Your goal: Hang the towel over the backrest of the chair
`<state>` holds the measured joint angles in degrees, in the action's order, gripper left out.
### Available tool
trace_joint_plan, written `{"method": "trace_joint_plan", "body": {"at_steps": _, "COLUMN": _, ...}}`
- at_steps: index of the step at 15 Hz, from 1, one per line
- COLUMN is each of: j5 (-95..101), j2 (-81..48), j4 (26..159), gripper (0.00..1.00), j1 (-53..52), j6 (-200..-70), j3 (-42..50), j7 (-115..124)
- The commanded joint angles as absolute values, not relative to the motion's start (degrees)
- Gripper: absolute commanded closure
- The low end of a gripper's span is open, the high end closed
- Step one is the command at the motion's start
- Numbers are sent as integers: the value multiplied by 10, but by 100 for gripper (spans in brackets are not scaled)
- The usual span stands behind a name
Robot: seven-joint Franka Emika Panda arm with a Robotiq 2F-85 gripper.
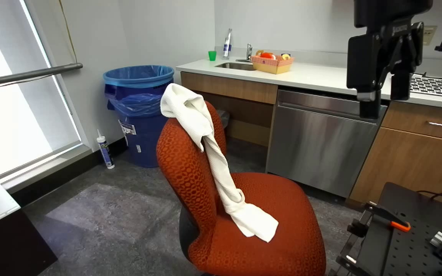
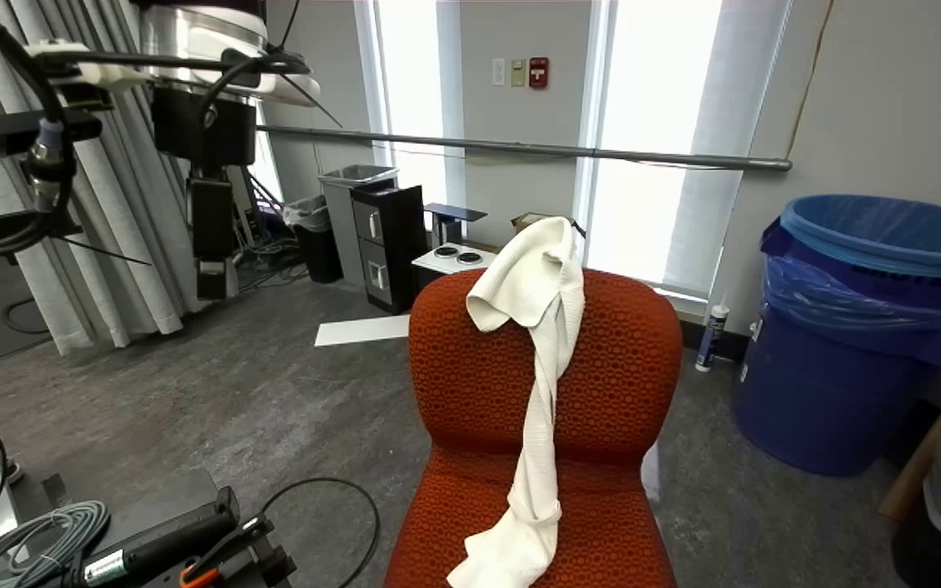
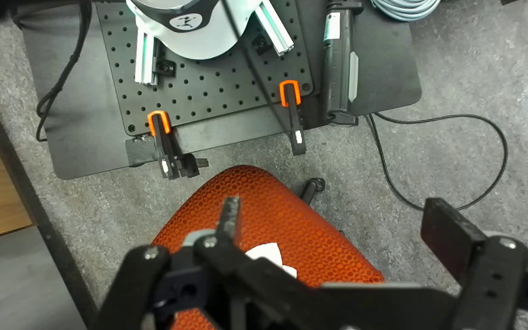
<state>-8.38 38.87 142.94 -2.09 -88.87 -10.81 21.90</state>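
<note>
The cream-white towel (image 1: 221, 168) lies over the top of the orange-red backrest (image 1: 182, 153). It is bunched at the top edge, and a long twisted length runs down the front onto the seat of the chair (image 1: 282, 199). The towel (image 2: 548, 359) and backrest (image 2: 617, 359) show in both exterior views; the back of the backrest is hidden. My gripper (image 1: 385, 97) is open and empty, higher than the chair and apart from the towel. In the wrist view my gripper (image 3: 337, 224) has its fingers wide apart, with the seat (image 3: 268, 201) and a towel end (image 3: 267, 253) far below.
A blue bin (image 1: 140, 126) stands behind the chair. A counter (image 1: 317, 78) with a basket (image 1: 272, 65) and a dishwasher (image 1: 320, 138) runs along the wall. The robot's black base table (image 3: 90, 146) carries clamps (image 3: 295, 114) and stands close to the seat's front. A cable (image 3: 502, 151) lies on the floor.
</note>
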Motion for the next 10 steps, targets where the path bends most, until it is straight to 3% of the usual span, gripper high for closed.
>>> {"method": "trace_joint_plan", "body": {"at_steps": 1, "j5": -84, "j2": 389, "j4": 1429, "gripper": 0, "j1": -19, "j6": -888, "j3": -109, "j7": 218}}
{"method": "trace_joint_plan", "body": {"at_steps": 10, "j5": -64, "j2": 380, "j4": 1441, "gripper": 0, "j1": -9, "j6": -915, "j3": -103, "j7": 212}}
